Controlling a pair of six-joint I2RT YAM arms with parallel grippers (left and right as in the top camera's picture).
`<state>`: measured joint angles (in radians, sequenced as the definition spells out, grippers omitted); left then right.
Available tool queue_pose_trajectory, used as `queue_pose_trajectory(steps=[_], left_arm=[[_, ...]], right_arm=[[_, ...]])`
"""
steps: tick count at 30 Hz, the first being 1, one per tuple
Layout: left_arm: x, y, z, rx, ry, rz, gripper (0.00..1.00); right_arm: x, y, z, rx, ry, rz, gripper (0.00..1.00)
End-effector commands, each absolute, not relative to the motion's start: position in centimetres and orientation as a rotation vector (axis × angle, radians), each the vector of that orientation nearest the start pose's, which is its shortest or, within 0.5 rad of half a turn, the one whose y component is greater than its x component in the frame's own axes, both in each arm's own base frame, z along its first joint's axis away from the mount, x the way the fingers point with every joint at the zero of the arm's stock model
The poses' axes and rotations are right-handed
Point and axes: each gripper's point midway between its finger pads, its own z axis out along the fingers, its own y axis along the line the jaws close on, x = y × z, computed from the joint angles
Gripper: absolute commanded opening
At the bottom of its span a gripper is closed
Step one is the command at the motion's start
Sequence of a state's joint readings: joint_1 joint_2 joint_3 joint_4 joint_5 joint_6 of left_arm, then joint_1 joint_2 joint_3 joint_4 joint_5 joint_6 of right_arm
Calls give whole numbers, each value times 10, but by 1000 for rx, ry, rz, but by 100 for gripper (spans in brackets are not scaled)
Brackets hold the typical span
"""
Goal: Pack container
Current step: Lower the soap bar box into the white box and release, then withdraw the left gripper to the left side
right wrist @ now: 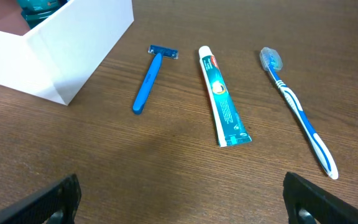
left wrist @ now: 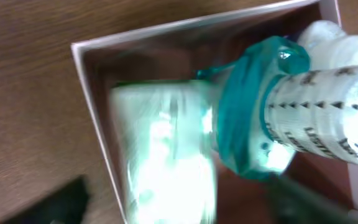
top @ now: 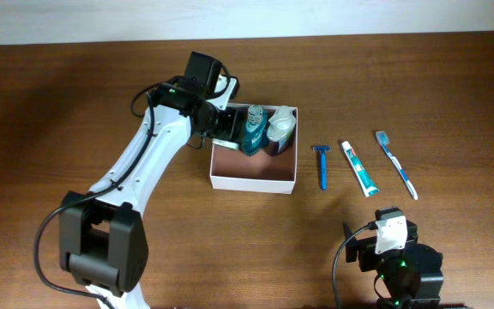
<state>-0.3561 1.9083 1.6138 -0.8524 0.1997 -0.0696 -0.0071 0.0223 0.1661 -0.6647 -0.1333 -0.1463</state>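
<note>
— Well, where is the container (top: 254, 183) found, and what is kept in it?
— It is set mid-table. A teal bottle (top: 255, 129) and a white bottle (left wrist: 166, 155) are held along its far wall.
— And the grippers?
— The left gripper (top: 232, 129) is poised over the container's far-left corner, fingers apart. The right gripper (right wrist: 182, 199) is spread wide, near the toothpaste (right wrist: 146, 81) beside the container.

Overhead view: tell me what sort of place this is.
Probably a robot test bench, not a bathroom: a wooden table, a white robot arm, and a razor, toothpaste and toothbrush lined up beside a white container.
</note>
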Motion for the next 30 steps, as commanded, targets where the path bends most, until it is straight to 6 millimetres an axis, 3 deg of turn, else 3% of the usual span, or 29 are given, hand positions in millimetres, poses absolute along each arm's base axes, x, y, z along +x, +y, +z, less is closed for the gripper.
queue_pose_trajectory(steps=[1, 5, 10, 13, 18, 23, 28, 30], left_arm=[[415, -196, 133, 469, 2700, -428, 99], [415, -169, 156, 403, 2714, -347, 100], [408, -125, 206, 287, 2693, -265, 99], [396, -94, 239, 202, 2671, -216, 99], [370, -42, 276, 56, 2629, -114, 100], [336, 5, 297, -93, 2621, 15, 99], [308, 17, 301, -145, 2661, 29, 99], [300, 17, 297, -146, 2694, 29, 99]], right_arm=[[202, 21, 91, -224, 2074, 46, 99], [202, 21, 91, -224, 2074, 46, 99], [202, 21, 91, -224, 2074, 46, 99], [202, 21, 91, -224, 2074, 46, 99], [202, 21, 91, -224, 2074, 46, 99], [206, 7, 95, -222, 2059, -71, 99], [208, 0, 100, -211, 2039, -124, 99], [212, 10, 108, -206, 2001, -40, 99]])
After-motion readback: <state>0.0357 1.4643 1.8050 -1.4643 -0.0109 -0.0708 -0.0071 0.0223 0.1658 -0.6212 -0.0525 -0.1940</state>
